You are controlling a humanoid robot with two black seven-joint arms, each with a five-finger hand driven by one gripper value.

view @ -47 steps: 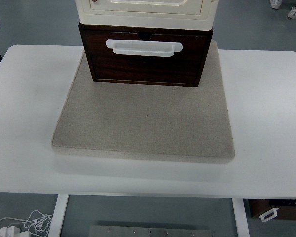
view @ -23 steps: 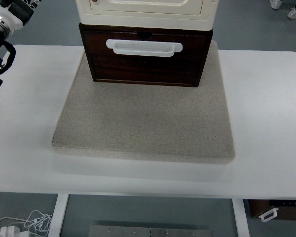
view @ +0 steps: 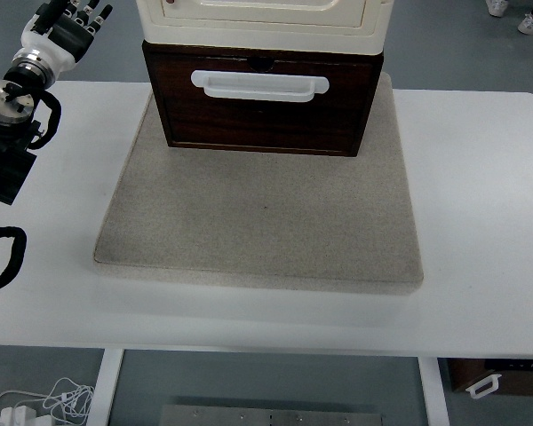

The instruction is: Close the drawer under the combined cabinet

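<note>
The left robot hand (view: 71, 19) sits at the top-left corner, well apart from the drawer (view: 261, 105); its fingers (view: 87, 13) are loosely extended and hold nothing. The dark drawer sits shut beneath the cream cabinet (view: 262, 19), resting on a beige mat (view: 262, 222) on the white tabletop (view: 480, 204).

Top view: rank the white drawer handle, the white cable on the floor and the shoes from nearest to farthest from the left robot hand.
From the left robot hand, top left:
1. White drawer handle, on the dark drawer front, to its right.
2. White cable, floor, bottom left.
3. Shoes, top right corner.
</note>
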